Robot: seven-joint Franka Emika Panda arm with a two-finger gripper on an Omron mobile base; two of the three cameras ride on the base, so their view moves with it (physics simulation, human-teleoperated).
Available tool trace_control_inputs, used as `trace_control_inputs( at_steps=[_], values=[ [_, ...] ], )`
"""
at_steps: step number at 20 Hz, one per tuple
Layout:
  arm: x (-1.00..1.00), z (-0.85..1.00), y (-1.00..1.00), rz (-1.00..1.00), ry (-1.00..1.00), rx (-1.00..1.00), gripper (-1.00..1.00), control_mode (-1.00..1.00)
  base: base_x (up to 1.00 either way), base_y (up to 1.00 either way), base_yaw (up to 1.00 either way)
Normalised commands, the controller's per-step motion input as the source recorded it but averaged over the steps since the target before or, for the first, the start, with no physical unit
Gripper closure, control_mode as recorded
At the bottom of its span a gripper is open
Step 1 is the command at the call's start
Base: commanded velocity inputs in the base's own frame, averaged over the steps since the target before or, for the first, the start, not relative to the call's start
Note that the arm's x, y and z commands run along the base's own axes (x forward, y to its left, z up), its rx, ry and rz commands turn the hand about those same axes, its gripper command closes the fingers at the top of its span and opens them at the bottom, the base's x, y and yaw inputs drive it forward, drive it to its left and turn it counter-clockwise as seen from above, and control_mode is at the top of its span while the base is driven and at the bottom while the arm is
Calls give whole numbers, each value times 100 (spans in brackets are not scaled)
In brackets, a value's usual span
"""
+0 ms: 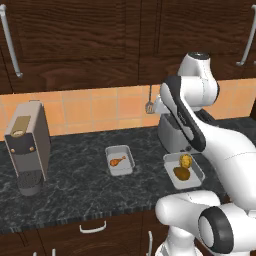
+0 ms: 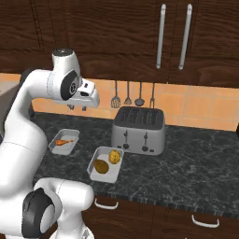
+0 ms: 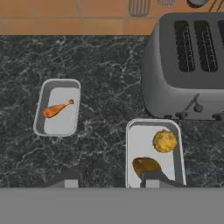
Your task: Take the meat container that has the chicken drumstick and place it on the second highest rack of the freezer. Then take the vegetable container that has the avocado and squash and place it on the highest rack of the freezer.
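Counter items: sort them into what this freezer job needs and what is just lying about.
Needed:
- meat tray with the chicken drumstick
- vegetable tray with the avocado and squash

Lying about:
- toaster
- coffee machine
- utensils hanging on the tiled wall

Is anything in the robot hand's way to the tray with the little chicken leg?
Nothing visible is. The gripper hangs above the counter, and the meat container with the chicken drumstick lies uncovered, apart from the toaster and the vegetable container.
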Motion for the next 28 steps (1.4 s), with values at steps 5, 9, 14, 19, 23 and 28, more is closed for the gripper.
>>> trace_control_inputs(
  at_steps=[5, 9, 14, 19, 23, 28],
  values=[
    [-43, -34, 40, -8, 0, 0, -100, -100, 0, 0, 0],
    [-8, -73, 97, -39, 0, 0, -100, -100, 0, 0, 0],
    [1, -76, 57, -49, 5, 5, -100, -100, 0, 0, 0],
    [4, -59, 9, -44, 9, 17, -100, -100, 0, 0, 0],
    [58, -34, 39, -30, 0, 2, -100, -100, 0, 0, 0],
    [59, -50, 32, -28, 0, 1, -100, -100, 0, 0, 0]
  ],
)
